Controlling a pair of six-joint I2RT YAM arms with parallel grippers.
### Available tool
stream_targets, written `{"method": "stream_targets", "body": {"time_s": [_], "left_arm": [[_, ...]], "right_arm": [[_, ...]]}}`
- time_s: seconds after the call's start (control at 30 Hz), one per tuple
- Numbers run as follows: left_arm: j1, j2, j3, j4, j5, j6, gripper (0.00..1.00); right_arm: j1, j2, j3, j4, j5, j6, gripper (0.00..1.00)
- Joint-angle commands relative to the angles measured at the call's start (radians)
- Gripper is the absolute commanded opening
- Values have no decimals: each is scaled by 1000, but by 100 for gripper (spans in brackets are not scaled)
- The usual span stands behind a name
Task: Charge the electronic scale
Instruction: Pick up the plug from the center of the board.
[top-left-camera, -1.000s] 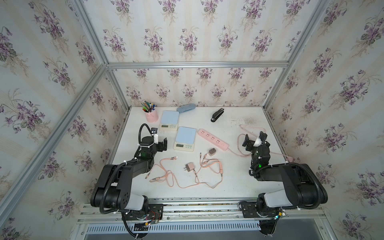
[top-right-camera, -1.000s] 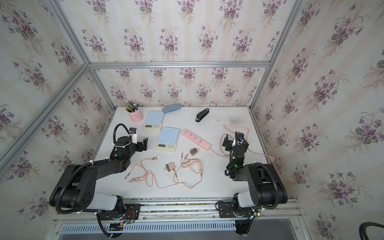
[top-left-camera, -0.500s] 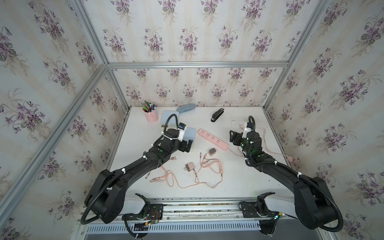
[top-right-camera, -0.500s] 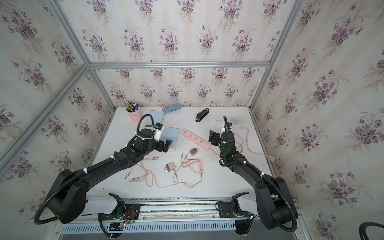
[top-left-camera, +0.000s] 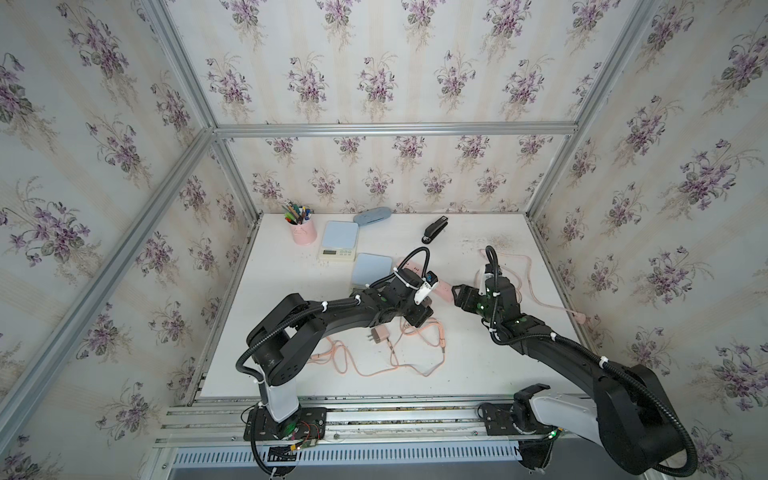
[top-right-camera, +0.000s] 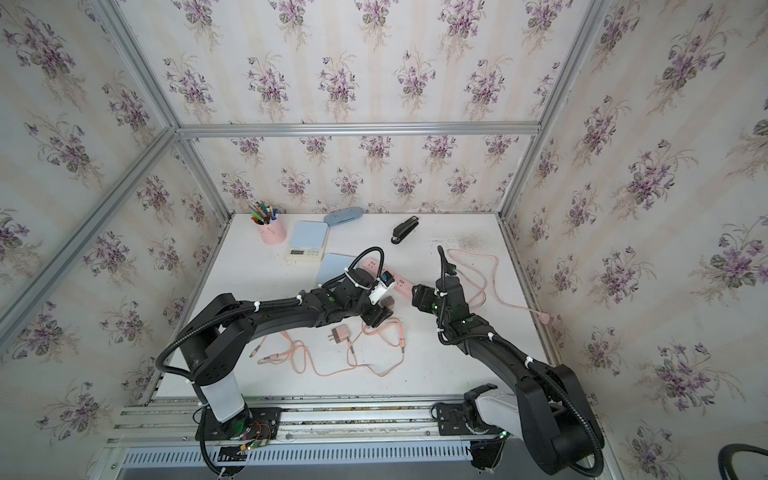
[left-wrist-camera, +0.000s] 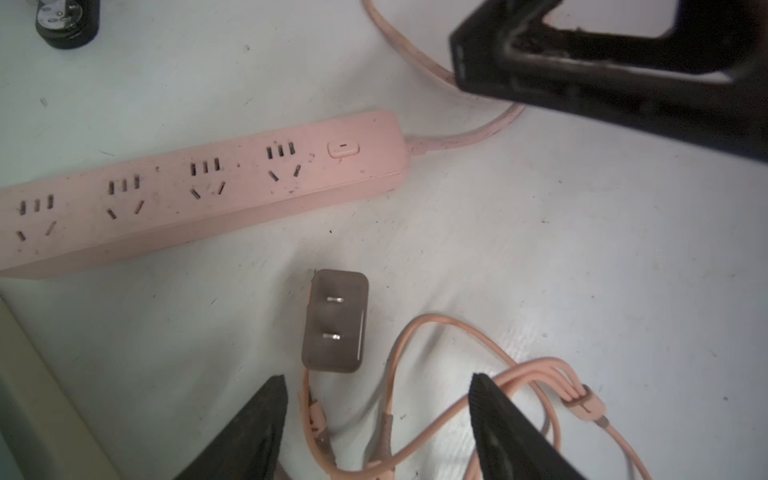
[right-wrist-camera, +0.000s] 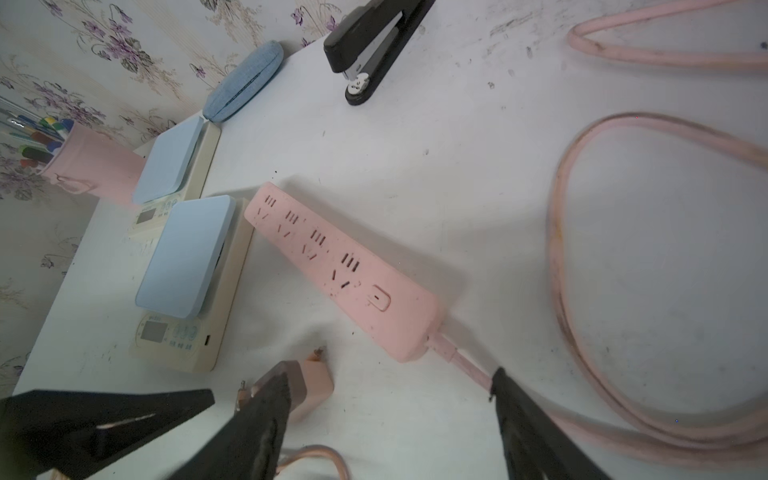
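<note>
The electronic scale (right-wrist-camera: 187, 257) is lying flat on the white tabletop (top-left-camera: 490, 374), left of centre, with its long axis running from the back wall toward the robot. Its blue plate is sitting at the far end and its display end is pointing at the robot. A small port slot is showing on the side wall turned toward the power strip (right-wrist-camera: 345, 274), close to the display. In both top views the left arm is covering that display end. A second scale (top-left-camera: 338, 239) is lying just behind it, facing the same way. The pink power strip is lying diagonally, its far end just beside the scale's back corner and its switch end, with the cord (right-wrist-camera: 457, 358), pointing toward the right arm.

The left tool (left-wrist-camera: 374, 415) is hovering with its jaws spread and gripping nothing, above a looped pink cable (left-wrist-camera: 536, 370) and just beside a brown adapter (left-wrist-camera: 336, 322) whose two prongs are facing up. The right tool (right-wrist-camera: 386, 415) is likewise standing open and empty, one fingertip (right-wrist-camera: 511, 399) overlapping the cord in the wrist view.

Dark scuffs and specks are marking the tabletop. Purple-flowered wallpaper (top-left-camera: 374, 83) is covering the walls inside an aluminium frame (top-left-camera: 395, 129). A pen cup (top-left-camera: 301, 233), a blue case (top-left-camera: 372, 217) and a stapler (top-left-camera: 435, 229) are sitting along the back.
</note>
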Motion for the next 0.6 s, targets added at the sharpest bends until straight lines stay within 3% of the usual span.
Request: {"method": "stream_targets", "body": {"time_s": [0.0, 0.17, 0.37, 0.47, 0.57], "left_arm": [[1, 44, 40, -10, -8, 10, 63], [9, 122, 111, -29, 25, 8, 56], [10, 179, 174, -68, 65, -3, 29], [14, 154, 202, -122, 124, -7, 13], [27, 100, 223, -167, 168, 3, 8]], "right_arm": [[0, -13, -30, -9, -24, 30, 79], [0, -12, -59, 9, -44, 49, 79], [0, -9, -53, 31, -79, 58, 79], [-4, -19, -32, 18, -123, 25, 72], [-15, -49, -1, -3, -166, -11, 70]]}}
